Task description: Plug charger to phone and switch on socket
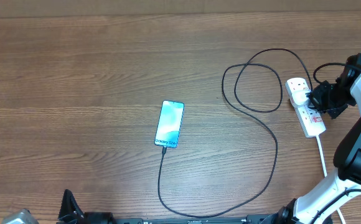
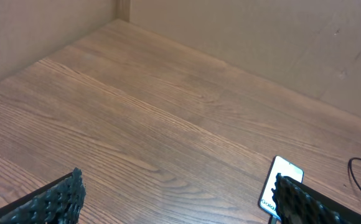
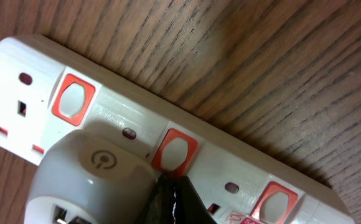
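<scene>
Right pincer (image 3: 171, 199) tip, pressed together, sits at middle red switch (image 3: 175, 151) of socket (image 3: 243, 168), hard beside charger (image 3: 93, 174) adapter. Risk: tip slips off the rocker, or a shove skids the loose strip across counter (image 1: 75, 93), tugging the cable at phone (image 1: 169, 124), mid-counter. Left pincer (image 2: 180, 202) spread, holding nothing. Count: one phone, one charger, one socket, three red switches visible, two pincers.

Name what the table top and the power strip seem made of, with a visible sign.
Table top: wood or wood-look laminate, matte; brown grain lines run across it. Power strip: likely white moulded plastic, smooth, faintly glossy; soft highlights on rounded edges.
</scene>
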Robot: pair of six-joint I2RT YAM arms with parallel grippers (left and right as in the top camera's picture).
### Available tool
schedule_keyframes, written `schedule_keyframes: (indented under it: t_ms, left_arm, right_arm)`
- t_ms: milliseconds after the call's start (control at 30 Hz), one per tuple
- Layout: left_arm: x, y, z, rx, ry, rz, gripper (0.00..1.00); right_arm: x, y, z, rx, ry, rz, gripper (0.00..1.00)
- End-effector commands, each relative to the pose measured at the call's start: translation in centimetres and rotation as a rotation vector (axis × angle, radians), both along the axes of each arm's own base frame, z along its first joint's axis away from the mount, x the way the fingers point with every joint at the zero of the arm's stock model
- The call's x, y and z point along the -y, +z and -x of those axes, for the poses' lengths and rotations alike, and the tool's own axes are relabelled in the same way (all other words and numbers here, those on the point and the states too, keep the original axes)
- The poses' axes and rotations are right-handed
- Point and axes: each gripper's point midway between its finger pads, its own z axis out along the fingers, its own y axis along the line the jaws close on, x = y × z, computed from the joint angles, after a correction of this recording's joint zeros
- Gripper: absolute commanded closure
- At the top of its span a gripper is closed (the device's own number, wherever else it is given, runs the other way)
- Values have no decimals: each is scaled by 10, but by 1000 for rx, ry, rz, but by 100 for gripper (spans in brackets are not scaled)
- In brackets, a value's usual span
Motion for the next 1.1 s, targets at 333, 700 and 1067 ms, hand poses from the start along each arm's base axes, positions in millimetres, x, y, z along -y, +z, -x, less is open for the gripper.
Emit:
schedule_keyframes:
  t_ms: [333, 700, 1067]
  left_arm:
    - [-3, 1, 6, 33, 22, 13, 0]
    - [-3, 7, 31, 161, 22, 27, 0]
    - [-3, 7, 30, 160, 22, 27, 1]
  right_arm:
    - [3, 6, -12, 33, -4, 3, 96]
    - [5, 25, -13, 22, -2, -2, 96]
    - [6, 25, -15, 30, -2, 2, 96]
